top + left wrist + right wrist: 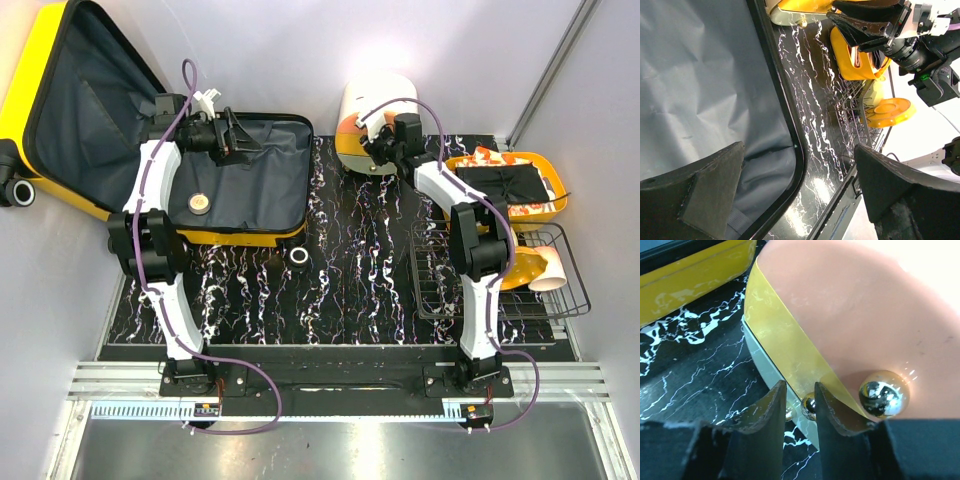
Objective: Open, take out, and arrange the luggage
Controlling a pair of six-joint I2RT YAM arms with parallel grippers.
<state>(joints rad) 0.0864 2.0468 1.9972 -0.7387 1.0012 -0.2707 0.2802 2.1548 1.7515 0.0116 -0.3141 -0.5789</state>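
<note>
The luggage (250, 180), a big yellow hard-shell suitcase, lies open at the left with its lid against the wall and its dark grey lining (705, 75) showing. My left gripper (235, 140) (800, 190) hangs wide open over its inside, holding nothing. My right gripper (374, 142) (800, 390) is at the yellow middle drawer of a small cream chest of drawers. Its jaws stand a narrow gap apart, with a small chrome ball (809, 405) between them, against the right finger. The luggage's yellow side (690, 275) lies beyond.
A small round disc (200, 203) lies in the suitcase, and one of the suitcase's wheels shows at its front right corner. At the right stand a yellow basket (555, 195) holding black cloth and a wire rack (440, 285) with a yellow plate (890, 110) and a white cup (550, 270).
</note>
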